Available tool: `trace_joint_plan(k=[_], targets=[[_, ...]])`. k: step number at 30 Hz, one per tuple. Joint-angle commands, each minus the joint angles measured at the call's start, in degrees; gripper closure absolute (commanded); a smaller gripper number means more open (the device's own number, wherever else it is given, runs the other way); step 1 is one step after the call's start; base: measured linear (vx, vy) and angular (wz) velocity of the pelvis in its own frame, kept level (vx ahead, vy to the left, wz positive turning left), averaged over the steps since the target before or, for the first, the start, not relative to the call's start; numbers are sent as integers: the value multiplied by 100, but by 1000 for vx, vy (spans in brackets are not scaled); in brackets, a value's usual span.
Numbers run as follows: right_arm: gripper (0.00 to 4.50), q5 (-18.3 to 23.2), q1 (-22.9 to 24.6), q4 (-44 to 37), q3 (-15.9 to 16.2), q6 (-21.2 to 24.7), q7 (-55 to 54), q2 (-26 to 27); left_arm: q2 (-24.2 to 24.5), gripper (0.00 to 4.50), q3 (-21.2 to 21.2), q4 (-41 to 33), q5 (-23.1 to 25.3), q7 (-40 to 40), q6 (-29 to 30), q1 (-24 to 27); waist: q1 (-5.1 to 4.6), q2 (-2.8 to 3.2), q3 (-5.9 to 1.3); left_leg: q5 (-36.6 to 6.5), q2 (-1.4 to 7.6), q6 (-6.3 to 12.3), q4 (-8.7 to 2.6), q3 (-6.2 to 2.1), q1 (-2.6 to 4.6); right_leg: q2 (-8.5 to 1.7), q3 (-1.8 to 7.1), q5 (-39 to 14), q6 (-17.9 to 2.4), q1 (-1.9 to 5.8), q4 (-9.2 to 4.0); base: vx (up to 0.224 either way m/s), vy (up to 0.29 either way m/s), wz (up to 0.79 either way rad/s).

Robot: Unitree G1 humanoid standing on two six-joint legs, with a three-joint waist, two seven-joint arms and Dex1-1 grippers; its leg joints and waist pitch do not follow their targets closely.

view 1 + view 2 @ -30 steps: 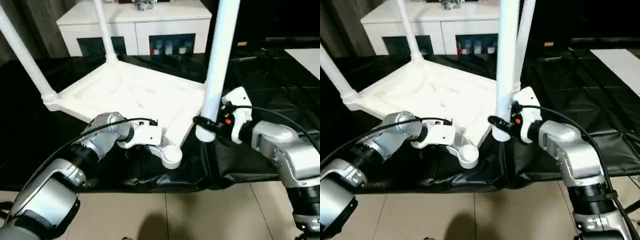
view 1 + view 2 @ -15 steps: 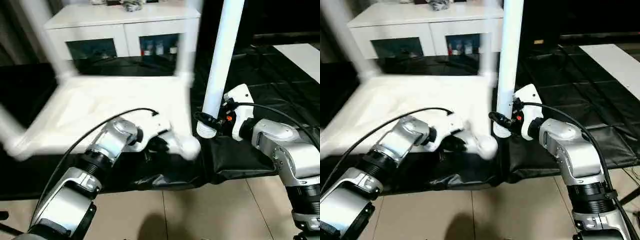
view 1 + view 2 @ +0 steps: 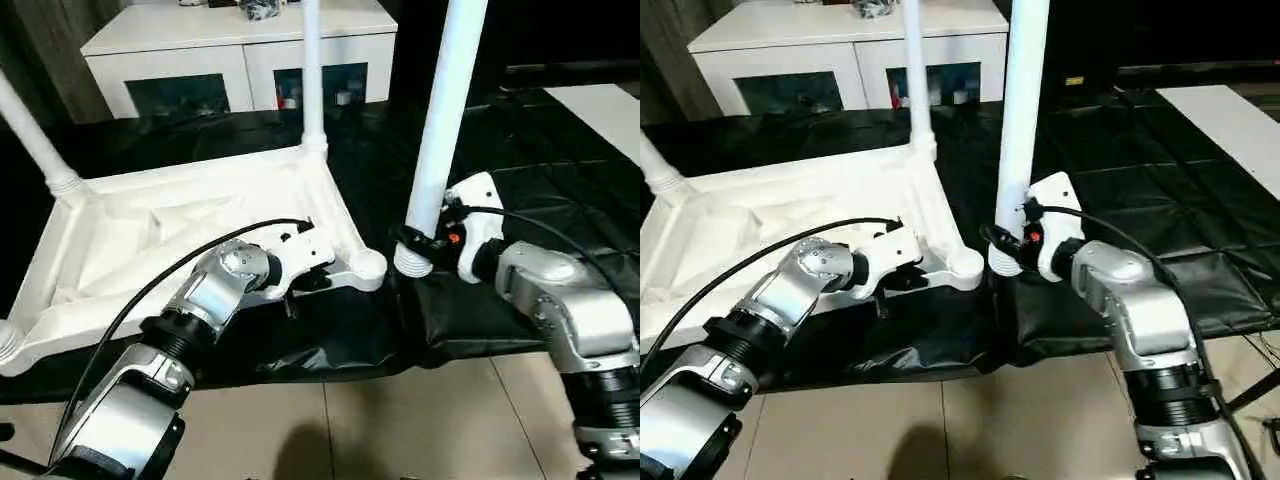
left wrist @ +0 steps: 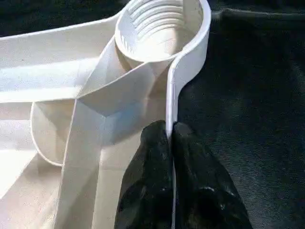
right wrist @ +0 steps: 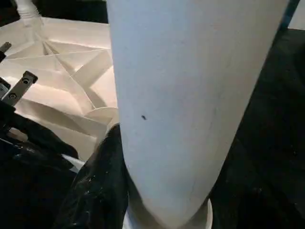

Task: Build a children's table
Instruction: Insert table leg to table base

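The white table top (image 3: 190,225) lies upside down on the black cover, ribs facing up. Three white legs stand in its sockets: one at the far corner (image 3: 312,70), one at the left (image 3: 35,140), one at the near left edge (image 3: 6,340). The near right corner socket (image 3: 368,265) is empty and threaded inside (image 4: 157,26). My left gripper (image 3: 297,283) is shut on the top's thin rim just left of that socket; its black fingers (image 4: 190,176) pinch the wall. My right gripper (image 3: 412,243) is shut around the fourth leg (image 3: 445,110), held upright with its threaded end (image 3: 412,264) right beside the empty socket.
A white cabinet with glass doors (image 3: 240,40) stands behind the black-covered table (image 3: 560,140). The cover's front edge hangs over a tiled floor (image 3: 350,420). A white sheet (image 3: 610,105) lies at the far right.
The table top has swung round in my left gripper's hold, bringing the empty corner socket rightward next to the held leg. The right gripper and its leg stayed almost still.
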Motion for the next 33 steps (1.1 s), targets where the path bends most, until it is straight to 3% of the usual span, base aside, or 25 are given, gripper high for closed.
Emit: trace_joint_plan(k=[1, 2, 4, 6, 8, 9, 13, 14, 17, 19, 20, 21, 22, 23, 24, 25, 26, 27, 28, 29, 30, 31, 32, 33], targets=[[264, 30, 9, -42, -186, 1, -108, 82, 40, 450, 536, 78, -246, 462, 81, 39, 67, -85, -374, -1675, 126, 136, -397, -70, 72, -262, 149, -1612, -1229, 283, -492, 0, 0, 0], [264, 33, 9, -44, -190, 0, -111, 87, 31, 450, 560, 77, -276, 463, 96, 38, 55, -95, -381, -1642, 113, 148, -384, -62, 61, -259, 149, -1534, -1263, 290, -487, 0, 0, 0], [264, 54, 15, -58, -209, -1, -132, 108, -10, 382, 672, 77, -427, 459, 169, 36, 62, -70, -393, -1583, 126, 165, -385, -68, 67, -257, 151, -1430, -1275, 287, -475, 0, 0, 0], [264, 95, 29, -118, -287, -46, -244, 191, -34, 374, 982, -135, -741, 437, 442, 107, 65, -75, -406, -1444, 121, 198, -364, -50, 67, -255, 150, -1108, -1416, 292, -443, 0, 0, 0], [264, 119, 49, -174, -360, -77, -356, 268, -30, 344, 1185, -333, -882, 588, 507, 195, 75, -76, -397, -1439, 125, 241, -365, -48, 70, -250, 141, -1114, -1459, 282, -447, 0, 0, 0], [264, 107, 51, -161, -359, -89, -380, 281, -28, 344, 1238, -346, -799, 919, 331, 216, 84, -83, -391, -1494, 133, 249, -367, -47, 88, -240, 140, -1199, -1425, 272, -456, 0, 0, 0], [264, 41, 20, -122, -425, -182, -553, 389, -76, 335, 1438, -551, -970, 1007, 154, 289, 140, -74, -373, -1633, 144, 152, -392, -46, 108, -244, 153, -1563, -1249, 241, -486, 0, 0, 0], [264, -11, 0, -132, -457, -237, -664, 441, -63, 335, 1495, -703, -1012, 1047, 13, 345, 170, -33, -376, -1652, 150, 105, -401, -56, 110, -252, 158, -1585, -1210, 235, -480, 0, 0, 0], [264, -44, 23, -199, -512, -381, -759, 522, 28, 335, 1550, -1192, -945, 1254, -272, 570, 168, 12, -380, -1765, 169, 9, -421, -68, 106, -242, 157, -1394, -1163, 234, -473, 0, 0, 0], [264, -222, 96, -297, -459, -580, -883, 499, -52, 335, 1797, -1589, -967, 1709, 105, 759, 171, 38, -390, -1734, 172, -29, -411, -59, 118, -228, 159, -1178, -1194, 232, -428, 0, 0, 0], [264, -390, 123, -332, -383, -726, -968, 452, -150, 335, 1990, -1837, -1021, 2000, 263, 881, 155, 13, -374, -1691, 170, -20, -410, -57, 88, -227, 154, -1104, -1215, 254, -427, 0, 0, 0], [264, -370, 175, -385, -371, -581, -1004, 462, -411, 335, 2397, -2404, -1384, 2295, 498, 1195, 158, 6, -380, -1634, 156, 17, -397, -48, 86, -230, 151, -1127, -1219, 275, -431, 0, 0, 0], [264, -367, 177, -387, -371, -574, -1005, 463, -422, 335, 2413, -2428, -1399, 2305, 505, 1209, 163, 2, -375, -1578, 155, 47, -399, -53, 71, -247, 150, -1113, -1253, 292, -429, 0, 0, 0], [264, -165, 289, -516, -606, -572, -1173, 705, -673, 335, 2618, -3059, -1405, 2759, 478, 1673, 168, -7, -389, -1539, 169, 133, -388, -50, 70, -254, 154, -1160, -1256, 278, -443, 0, 0, 0], [264, -165, 289, -516, -606, -572, -1173, 705, -673, 335, 2618, -3059, -1405, 2759, 478, 1673, 148, -13, -367, -1524, 150, 204, -392, -43, 36, -236, 140, -1277, -1207, 263, -474, 0, 0, 0], [264, -144, 370, -626, -571, -547, -1169, 742, -815, 335, 2709, -3336, -1403, 2978, 593, 1877, 150, -85, -374, -1570, 153, 222, -389, -30, 52, -218, 139, -1371, -1165, 253, -489, 0, 0, 0], [264, -307, 529, -736, -356, -637, -1231, 782, -1053, 335, 2790, -3682, -1301, 3394, 605, 2203, 161, -104, -321, -1574, 105, 641, -564, -316, -251, -291, -190, -1419, -1141, 455, -351, 0, 0, 0], [264, -474, 667, -786, -135, -714, -1290, 831, -1284, 335, 2833, -3971, -1222, 3773, 648, 2499, 72, 12, -347, -1818, 201, 771, -557, -513, -179, -242, -330, -1286, -1106, 406, -381, -20, -22, 28], [264, -508, 696, -782, -97, -736, -1317, 857, -1336, 335, 2830, -4041, -1193, 3873, 652, 2573, 72, 12, -347, -1818, 201, 771, -557, -513, -179, -242, -330, -1286, -1106, 406, -381, 22, -55, 52], [264, -543, 712, -747, -79, -751, -1369, 885, -1362, 335, 2801, -4117, -1121, 3951, 647, 2652, -103, 100, -378, -2136, 440, 899, -674, -992, -60, -58, -462, -826, -1347, 382, -163, 22, -55, 52], [264, -549, 713, -743, -78, -755, -1375, 887, -1363, 335, 2797, -4127, -1114, 3958, 651, 2660, -192, 214, -348, -2213, 581, 1112, -810, -1384, 66, 70, -476, -1007, -1482, 273, 152, 13, -102, 52], [264, -681, 732, -660, -73, -849, -1533, 929, -1391, 335, 2748, -4293, -996, 4081, 707, 2799, -206, 139, -331, -2224, 624, 1205, -845, -1521, 128, 96, -437, -1205, -1525, 190, 261, -23, -151, 57], [264, -871, 736, -571, -112, -1020, -1787, 988, -1430, 335, 2704, -4526, -887, 4184, 759, 3010, -195, 87, -311, -2309, 1012, 990, -897, -1396, 256, 39, -241, -1259, -1392, 0, 426, -23, -151, 57], [264, -876, 737, -539, -154, -1055, -1841, 1028, -1471, 335, 2718, -4594, -927, 4189, 783, 3077, -48, 37, -224, -2658, 1060, 825, -1045, -1174, 68, 10, -132, -1066, -1166, 24, 651, -13, -230, 49]])
